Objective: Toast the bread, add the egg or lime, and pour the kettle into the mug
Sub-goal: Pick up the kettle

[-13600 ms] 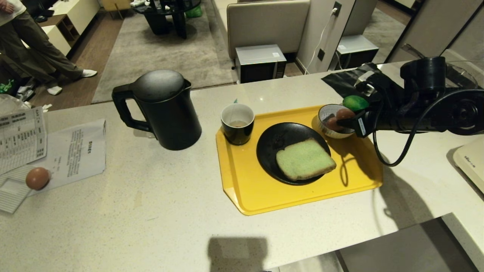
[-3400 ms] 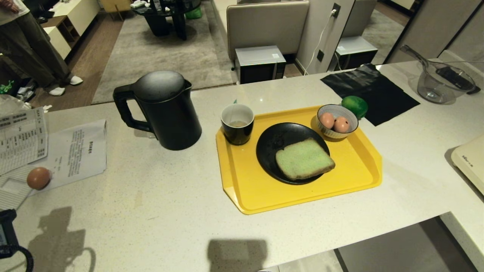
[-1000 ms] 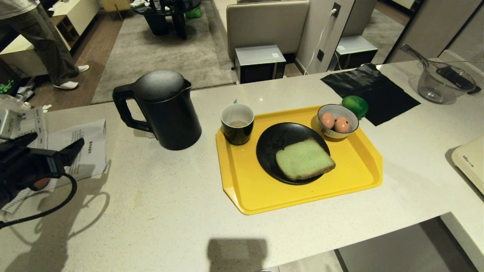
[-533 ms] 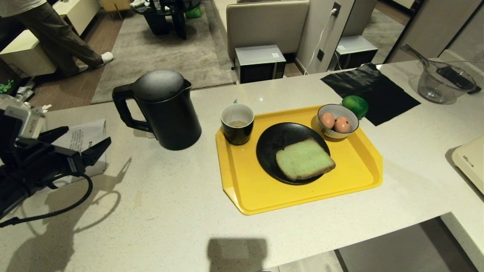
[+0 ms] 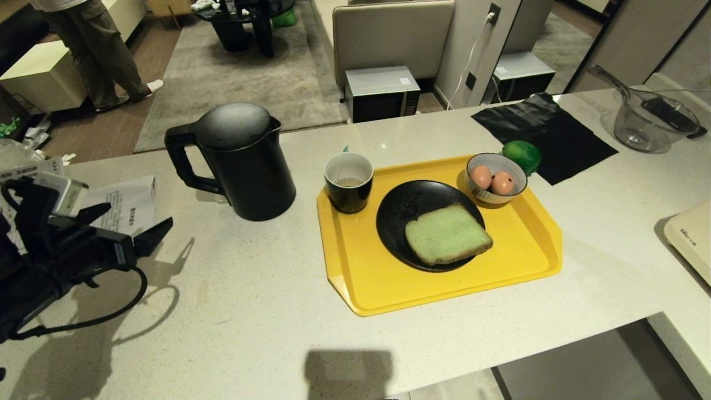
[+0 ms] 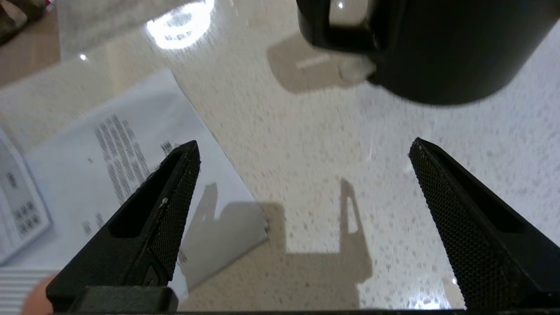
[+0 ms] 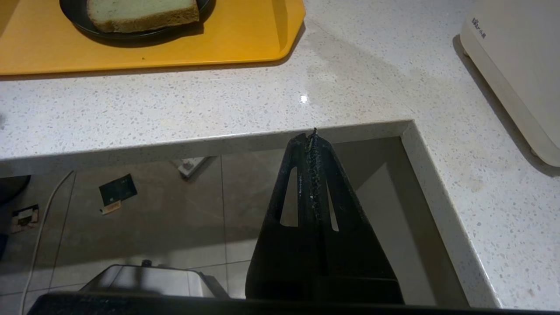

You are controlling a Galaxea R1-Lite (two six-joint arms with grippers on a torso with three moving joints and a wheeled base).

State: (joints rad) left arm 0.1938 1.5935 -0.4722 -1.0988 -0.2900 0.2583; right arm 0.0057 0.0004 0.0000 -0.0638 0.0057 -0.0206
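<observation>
Spanning the scene: a pale speckled surface carrying everything below.
Tray: a yellow tray lies right of the middle of the surface.
Kettle: the tall black kettle stands upright left of the tray, lid on, handle turned to the left, apart from the tray; its base and lower handle also show in the left wrist view.
Papers: printed sheets lie at the left edge of the surface, partly under the left arm.
Left pincer: the left pincer hovers over the surface near the papers, left of the kettle's handle and pointing toward it; its two fingers are spread wide with nothing between them.
Right pincer: the right pincer hangs below the near edge of the surface, right of the tray, fingers pressed together and holding nothing.
Plate: a black plate sits in the middle of the tray.
Bread: the pale green slice of bread lies flat on the plate's near right part.
Mug: the black mug stands upright on the tray's far left corner, a little liquid inside.
Bowl: a small striped bowl on the tray's far right corner holds two brown eggs.
Lime: the green lime rests just behind the bowl, off the tray, at the edge of a black cloth.
</observation>
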